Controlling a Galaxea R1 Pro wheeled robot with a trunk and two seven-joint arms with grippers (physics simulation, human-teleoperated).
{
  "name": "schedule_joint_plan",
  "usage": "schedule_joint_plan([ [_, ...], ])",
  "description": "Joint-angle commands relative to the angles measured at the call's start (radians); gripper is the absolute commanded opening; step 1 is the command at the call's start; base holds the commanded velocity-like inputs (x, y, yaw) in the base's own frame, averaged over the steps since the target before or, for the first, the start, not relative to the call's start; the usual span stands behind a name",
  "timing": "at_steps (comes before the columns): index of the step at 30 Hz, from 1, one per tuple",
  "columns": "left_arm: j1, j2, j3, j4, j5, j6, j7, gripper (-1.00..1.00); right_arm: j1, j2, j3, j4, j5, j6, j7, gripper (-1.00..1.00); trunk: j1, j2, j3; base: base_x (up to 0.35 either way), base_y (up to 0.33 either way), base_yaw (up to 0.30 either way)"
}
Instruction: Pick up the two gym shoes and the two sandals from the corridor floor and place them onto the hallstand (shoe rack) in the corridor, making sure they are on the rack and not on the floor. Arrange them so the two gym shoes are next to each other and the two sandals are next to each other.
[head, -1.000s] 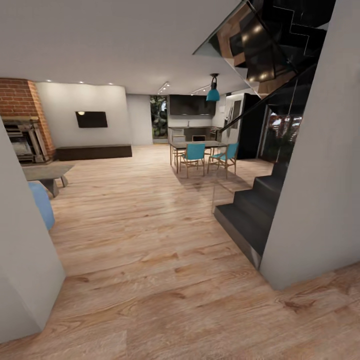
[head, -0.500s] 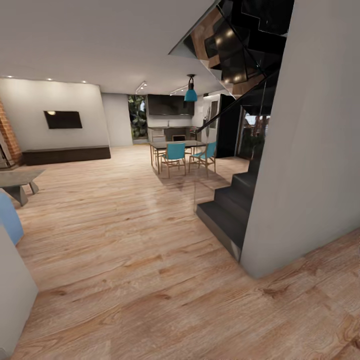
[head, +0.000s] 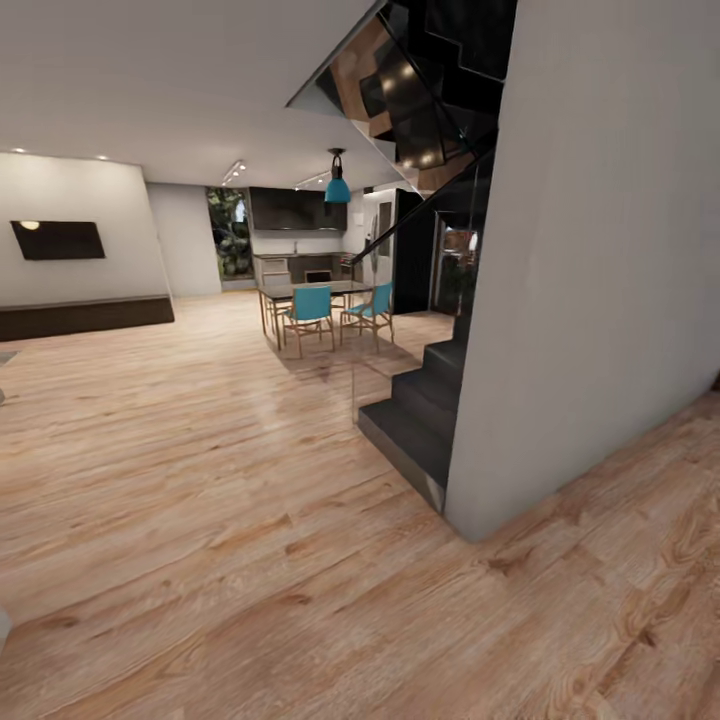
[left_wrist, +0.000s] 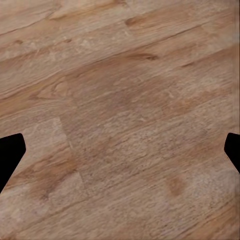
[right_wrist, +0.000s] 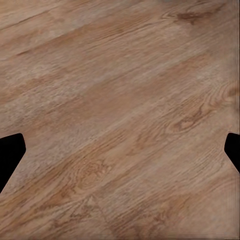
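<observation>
The gym shoes, the sandals and the hallstand are out of view. Light brown wood-plank floor (head: 250, 500) stretches ahead of me in the head view. In the left wrist view my left gripper (left_wrist: 120, 150) is open, its two dark fingertips (left_wrist: 10, 155) far apart over bare planks. In the right wrist view my right gripper (right_wrist: 120, 150) is open too, with only floor between its fingertips (right_wrist: 10, 155).
A grey wall corner (head: 590, 280) stands close at the right, with a dark staircase (head: 415, 410) beside it. Farther off are a dining table with teal chairs (head: 325, 310), a kitchen behind it, and a wall TV (head: 55, 240) over a low dark bench at the left.
The whole head view has swung to the right: the fireplace, coffee table and near left wall have slid out of the picture, and the staircase and grey wall have moved toward the middle.
</observation>
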Motion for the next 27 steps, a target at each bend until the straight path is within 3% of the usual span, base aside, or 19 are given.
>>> schedule_joint_plan([
  [1,0.0,0.0,0.001,0.0,0.002,-0.003,-0.001,1.0,-0.001,0.0,0.001,0.001,-0.005,-0.003,0.0,1.0,0.0,-0.001,-0.001,0.0,0.0,-0.268],
  [27,0.0,-0.001,-0.002,0.0,0.001,-0.003,-0.002,1.0,-0.001,0.0,0.001,0.0,-0.005,-0.003,0.0,1.0,0.0,-0.001,-0.001,0.0,0.0,-0.268],
])
